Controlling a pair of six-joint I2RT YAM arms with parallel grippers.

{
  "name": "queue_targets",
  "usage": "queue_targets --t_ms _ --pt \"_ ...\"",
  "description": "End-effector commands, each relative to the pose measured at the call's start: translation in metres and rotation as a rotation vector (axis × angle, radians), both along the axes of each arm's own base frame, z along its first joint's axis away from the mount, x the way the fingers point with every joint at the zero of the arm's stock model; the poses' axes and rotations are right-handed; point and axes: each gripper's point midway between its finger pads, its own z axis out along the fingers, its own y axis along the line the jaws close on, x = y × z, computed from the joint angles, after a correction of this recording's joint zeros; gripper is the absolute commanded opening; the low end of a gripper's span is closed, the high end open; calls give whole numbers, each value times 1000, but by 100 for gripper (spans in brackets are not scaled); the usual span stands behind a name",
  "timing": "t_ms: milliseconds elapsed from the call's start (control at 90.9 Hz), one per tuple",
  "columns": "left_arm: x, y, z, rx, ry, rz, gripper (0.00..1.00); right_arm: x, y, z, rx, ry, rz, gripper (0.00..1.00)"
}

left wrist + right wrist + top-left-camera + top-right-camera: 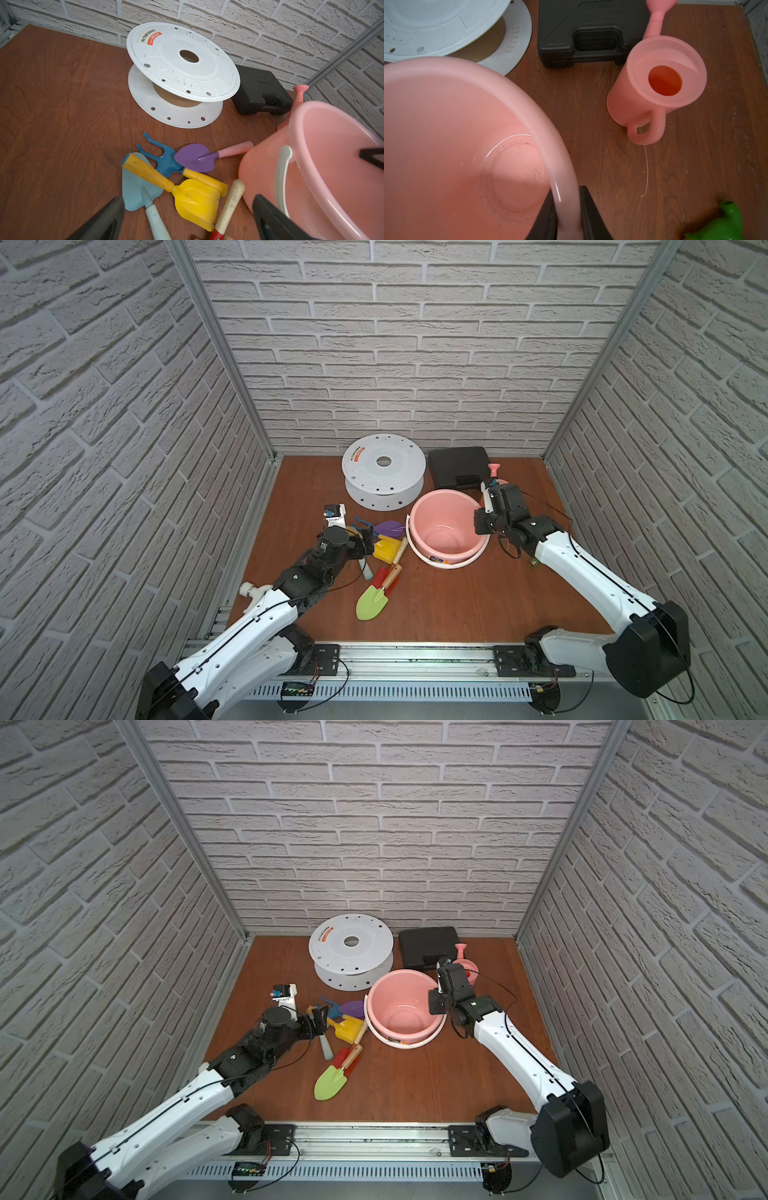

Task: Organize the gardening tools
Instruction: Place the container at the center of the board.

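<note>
The gardening tools lie in a heap left of the pink bucket (440, 494): blue claw fork (166, 160), purple trowel (194, 158), yellow scoop (199, 205), pale-blue trowel (137, 187) and, nearer the front, the green spade (372, 605). My left gripper (188, 198) hovers open over the yellow scoop, holding nothing. My right gripper (568, 205) is shut on the bucket's rim (508, 83), one finger inside and one outside. The bucket holds nothing. The pink watering can (660, 83) stands upright behind the bucket on its right side.
A white spool (382, 472) and a black case (459, 466) stand at the back wall. A wooden-handled red tool (384, 577) lies by the green spade. A green fitting (724, 224) lies near my right arm.
</note>
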Motion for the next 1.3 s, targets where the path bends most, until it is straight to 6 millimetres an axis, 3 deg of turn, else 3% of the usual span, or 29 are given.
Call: queue_targets --t_ms 0,154,363,715,1012,1067,1199,1287 --pt "0 1 4 4 -20 6 98 38 -8 19 4 -102 -80 18" --pt "1 2 4 7 -21 11 98 63 -19 15 7 -73 -111 18" --pt "1 1 4 6 -20 10 98 74 -46 11 2 -68 -171 18" --pt "3 3 0 25 -10 20 98 110 -49 -9 49 -50 -237 19" --pt "4 2 -3 31 -2 17 99 121 -50 -17 49 -6 -218 23" --pt "4 2 -2 30 -2 17 98 119 -49 -16 50 -2 -210 26" --pt "4 2 -3 31 -1 17 98 112 -50 -4 45 -10 -200 45" --pt "4 1 -3 32 1 17 98 105 -51 10 46 -35 -195 51"
